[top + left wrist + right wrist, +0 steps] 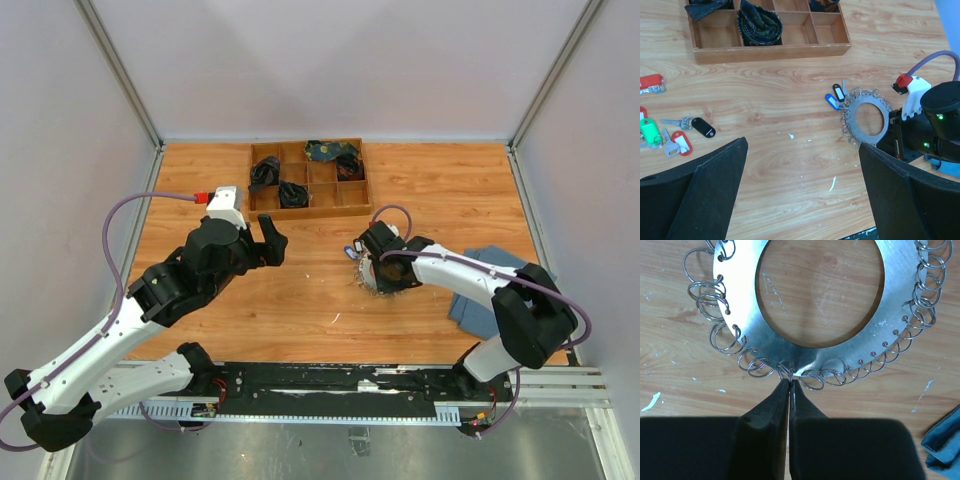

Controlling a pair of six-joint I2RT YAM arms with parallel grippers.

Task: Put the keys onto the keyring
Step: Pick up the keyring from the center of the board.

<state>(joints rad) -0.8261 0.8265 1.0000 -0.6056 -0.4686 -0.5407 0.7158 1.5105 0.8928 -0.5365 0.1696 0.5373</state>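
Keyring (737, 315), a flat steel disc edged with small split rings, lay on the wooden table (790, 170) near the compartment tray (770, 51). My right gripper (790, 382) was pinched closed on one edge ring. My left gripper (802, 146) hung spread wide above bare wood. Most tagged keys (682, 142) lay loose, well apart from the disc.

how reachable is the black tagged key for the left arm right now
Probably yes: the black tagged key lies uncovered ahead of the left gripper, whose jaws are open, with nothing between them.
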